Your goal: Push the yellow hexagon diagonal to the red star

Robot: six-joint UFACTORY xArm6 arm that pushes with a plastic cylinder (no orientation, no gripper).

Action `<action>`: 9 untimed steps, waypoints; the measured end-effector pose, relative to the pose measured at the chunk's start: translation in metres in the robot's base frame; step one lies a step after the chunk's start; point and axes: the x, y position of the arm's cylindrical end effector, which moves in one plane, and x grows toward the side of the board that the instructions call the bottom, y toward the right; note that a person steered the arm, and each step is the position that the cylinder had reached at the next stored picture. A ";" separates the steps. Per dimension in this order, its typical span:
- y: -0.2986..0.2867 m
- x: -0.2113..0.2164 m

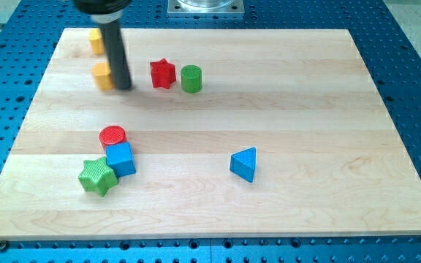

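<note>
Dark rod end effector, no jaws, holding nothing: my tip (125, 88) rests on the pale wooden counter (283, 109), touching the right side of the yellow hexagon block (104, 75). The hexagon sits near the view's top left, partly hidden by the rod; facing unclear. Red star block (163, 73) is just right of the tip. A second yellow block (96, 41), shape unclear, lies above.
</note>
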 end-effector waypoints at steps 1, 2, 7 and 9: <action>-0.051 0.020; -0.061 -0.014; 0.073 -0.096; 0.162 -0.118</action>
